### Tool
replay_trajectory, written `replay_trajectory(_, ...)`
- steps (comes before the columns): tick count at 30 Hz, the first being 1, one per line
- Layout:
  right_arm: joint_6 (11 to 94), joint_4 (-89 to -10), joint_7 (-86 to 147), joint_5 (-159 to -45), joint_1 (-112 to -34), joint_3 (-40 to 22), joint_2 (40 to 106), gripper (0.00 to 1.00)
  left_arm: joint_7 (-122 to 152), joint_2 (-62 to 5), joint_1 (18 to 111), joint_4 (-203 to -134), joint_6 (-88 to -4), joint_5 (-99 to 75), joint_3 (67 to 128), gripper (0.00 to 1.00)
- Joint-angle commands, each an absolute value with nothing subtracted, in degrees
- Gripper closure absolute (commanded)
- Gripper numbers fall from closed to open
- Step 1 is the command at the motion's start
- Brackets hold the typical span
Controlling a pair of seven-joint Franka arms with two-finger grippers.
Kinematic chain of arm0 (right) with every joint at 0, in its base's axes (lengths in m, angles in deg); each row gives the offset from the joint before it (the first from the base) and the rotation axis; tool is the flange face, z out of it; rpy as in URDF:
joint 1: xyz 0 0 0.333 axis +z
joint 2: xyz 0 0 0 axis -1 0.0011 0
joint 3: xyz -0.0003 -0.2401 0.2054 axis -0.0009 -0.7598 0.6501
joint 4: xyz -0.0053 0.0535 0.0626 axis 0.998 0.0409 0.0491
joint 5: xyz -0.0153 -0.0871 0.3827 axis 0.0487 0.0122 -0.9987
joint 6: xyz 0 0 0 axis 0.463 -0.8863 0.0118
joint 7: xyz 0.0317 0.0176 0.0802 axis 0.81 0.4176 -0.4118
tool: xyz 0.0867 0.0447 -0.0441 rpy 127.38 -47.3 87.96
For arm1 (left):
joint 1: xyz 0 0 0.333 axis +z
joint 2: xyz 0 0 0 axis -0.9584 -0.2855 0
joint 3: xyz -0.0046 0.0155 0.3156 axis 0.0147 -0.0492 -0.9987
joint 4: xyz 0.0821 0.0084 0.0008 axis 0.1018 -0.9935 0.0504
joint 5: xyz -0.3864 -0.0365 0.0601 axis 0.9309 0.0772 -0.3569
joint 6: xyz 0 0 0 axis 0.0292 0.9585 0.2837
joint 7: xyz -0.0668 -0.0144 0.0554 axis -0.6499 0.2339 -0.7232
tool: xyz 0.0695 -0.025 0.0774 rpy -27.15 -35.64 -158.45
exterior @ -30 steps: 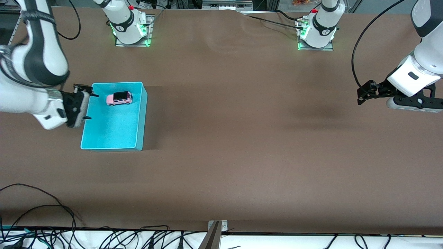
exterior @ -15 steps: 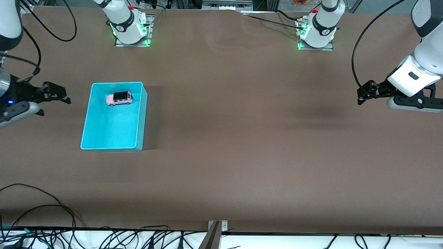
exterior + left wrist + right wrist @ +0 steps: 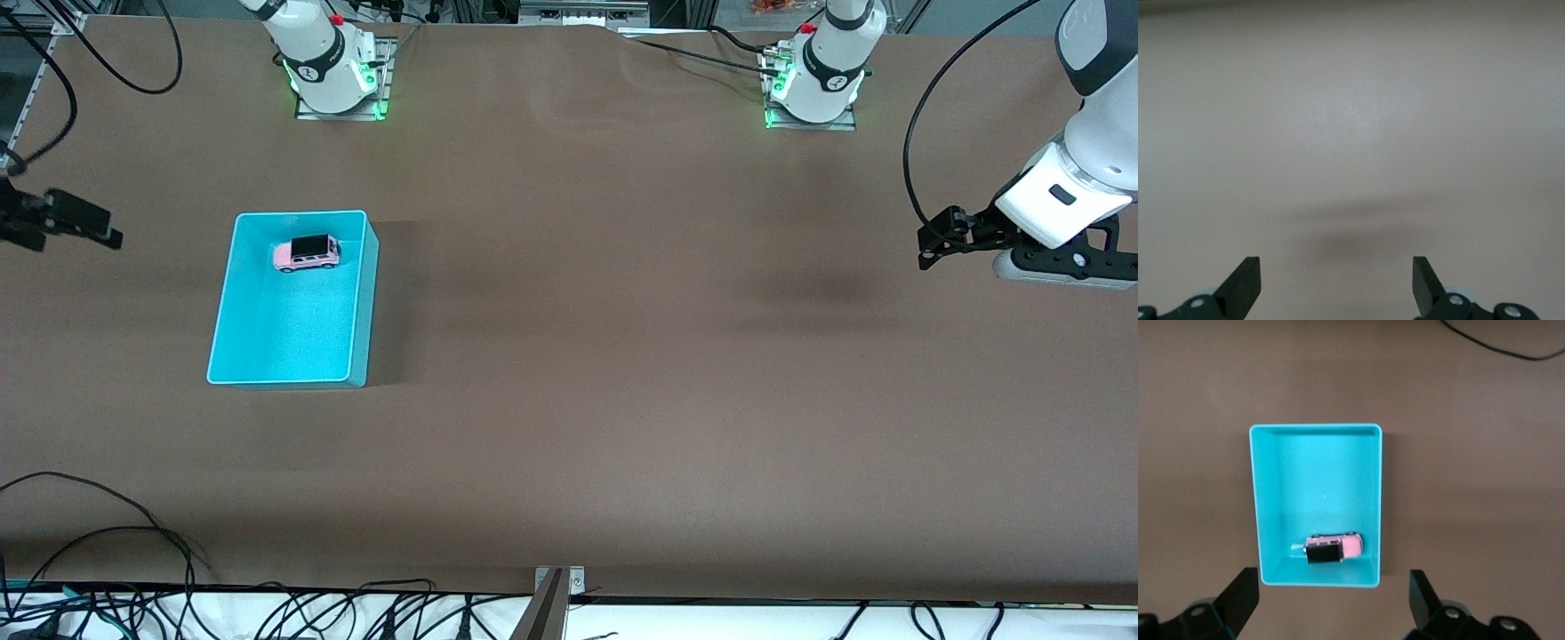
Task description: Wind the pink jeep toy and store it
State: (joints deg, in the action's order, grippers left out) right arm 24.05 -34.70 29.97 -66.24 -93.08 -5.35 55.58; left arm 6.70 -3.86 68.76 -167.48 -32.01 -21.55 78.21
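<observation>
The pink jeep toy [image 3: 307, 252] with its black roof stands inside the turquoise bin [image 3: 284, 333], at the bin's end farther from the front camera. It also shows in the right wrist view [image 3: 1333, 548], inside the bin [image 3: 1318, 480]. My right gripper [image 3: 89, 224] is open and empty, up over the bare table beside the bin, toward the right arm's end of the table; its jaws stand wide apart in its wrist view [image 3: 1333, 583]. My left gripper [image 3: 935, 238] is open and empty over bare table at the left arm's end [image 3: 1336, 267], waiting.
The two arm bases [image 3: 333, 71] [image 3: 813, 80] stand along the table's edge farthest from the front camera. Black cables [image 3: 107, 533] lie near the front edge, with a metal bracket [image 3: 556, 591] at its middle. A cable [image 3: 1498, 343] shows in the right wrist view.
My right gripper has drawn away from the bin's edge toward the right arm's end of the table and risen. The jeep stays in the bin. The left arm has not moved.
</observation>
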Motion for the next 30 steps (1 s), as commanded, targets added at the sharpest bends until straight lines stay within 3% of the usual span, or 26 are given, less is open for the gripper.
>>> replay_trajectory(1,25.62,-47.42,32.78,-64.5,-93.01,-4.94,43.92,0.0,6.64,-3.12,68.58,-167.3,-31.68,-21.3,78.22,0.0)
replay_trajectory(8,26.41,-52.27,33.23,-64.24,-93.01,-4.67,39.69,0.0,6.64,-3.03,69.02,-167.3,-31.68,-21.21,78.13,0.0)
replay_trajectory(20,26.15,-42.17,32.61,-65.2,-92.92,-4.85,48.21,0.0,6.64,-3.03,68.93,-167.3,-31.68,-21.21,78.13,0.0)
replay_trajectory(30,25.27,-41.63,32.7,-65.11,-92.84,-4.76,49.01,0.0,6.72,-3.03,68.93,-167.3,-31.68,-21.21,78.13,0.0)
